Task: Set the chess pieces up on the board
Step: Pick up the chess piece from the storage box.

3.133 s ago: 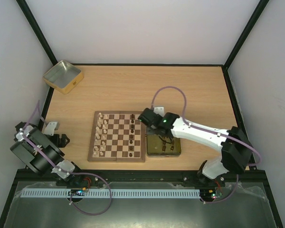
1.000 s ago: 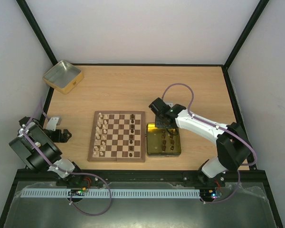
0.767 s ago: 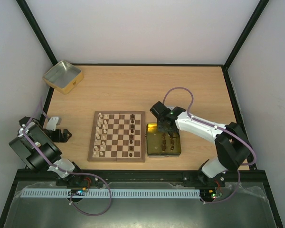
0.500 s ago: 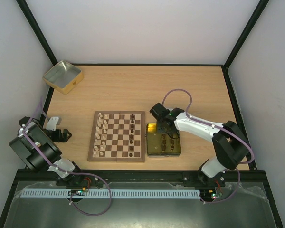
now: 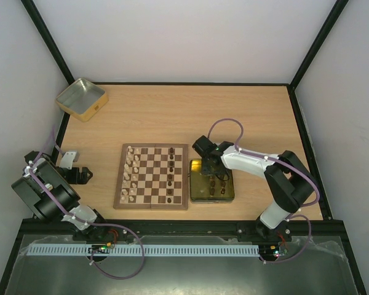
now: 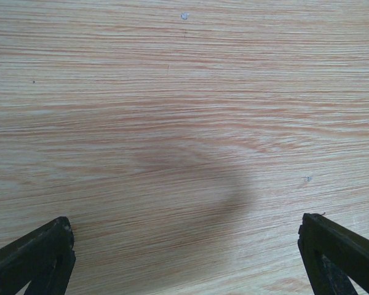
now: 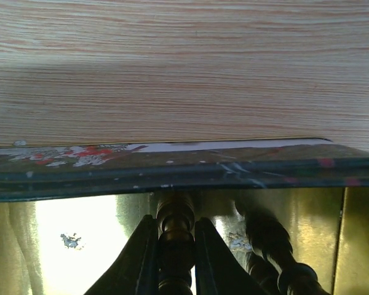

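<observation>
The board lies mid-table, with pale chess pieces lined up along its left side and dark ones near its right side. More dark pieces stand in the yellow tin right of the board. My right gripper reaches down into the tin's far end. In the right wrist view it is shut on an upright dark piece, and another dark piece stands just to the right. My left gripper hangs open over bare table, far left of the board.
A square tin sits at the back left corner. The yellow tin's dark far wall rises right behind the gripped piece. Black frame rails border the table.
The right gripper dropped into the yellow tin's far end and closed around a dark piece. The left arm shifted slightly.
</observation>
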Controlling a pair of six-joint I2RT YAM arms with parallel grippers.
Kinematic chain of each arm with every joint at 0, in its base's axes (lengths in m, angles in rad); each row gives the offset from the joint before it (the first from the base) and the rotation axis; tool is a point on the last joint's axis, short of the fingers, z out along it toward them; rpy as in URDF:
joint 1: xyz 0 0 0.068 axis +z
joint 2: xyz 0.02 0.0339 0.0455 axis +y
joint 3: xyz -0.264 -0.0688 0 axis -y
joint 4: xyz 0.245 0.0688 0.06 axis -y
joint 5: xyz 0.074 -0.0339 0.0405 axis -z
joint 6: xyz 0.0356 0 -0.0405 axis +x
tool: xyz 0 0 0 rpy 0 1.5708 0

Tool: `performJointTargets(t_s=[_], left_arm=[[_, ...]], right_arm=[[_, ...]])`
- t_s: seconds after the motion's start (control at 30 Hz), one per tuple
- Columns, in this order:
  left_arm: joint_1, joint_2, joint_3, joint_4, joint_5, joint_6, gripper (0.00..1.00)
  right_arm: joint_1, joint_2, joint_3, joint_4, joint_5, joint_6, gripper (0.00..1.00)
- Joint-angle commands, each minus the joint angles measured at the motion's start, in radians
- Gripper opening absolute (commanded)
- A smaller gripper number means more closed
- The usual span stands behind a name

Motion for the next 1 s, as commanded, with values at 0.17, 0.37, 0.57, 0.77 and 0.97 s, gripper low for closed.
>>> performJointTargets(t_s=[0.17,0.37,0.57,0.77,0.97], left_arm=[[-0.006,0.051,-0.046,-0.048,-0.042,-0.009,0.99],[-0.006,0.045,-0.052,-0.044,-0.045,-0.006,0.99],[-0.006,0.037,-0.057,-0.041,-0.050,-0.005,0.99],[-0.006,0.021,-0.072,-0.032,-0.061,-0.002,0.99],[-0.005,0.036,-0.082,-0.017,-0.066,-0.002,0.99]], right_arm=[[-0.004,-0.031,0.068,-0.084,0.061,-0.024,0.10],[-0.004,-0.053,0.103,-0.124,0.075,-0.027,0.10],[-0.004,-0.051,0.100,-0.122,0.082,-0.035,0.10],[-0.004,-0.059,0.111,-0.118,0.070,-0.034,0.10],[0.030,-0.033,0.263,-0.173,0.059,-0.035,0.10]])
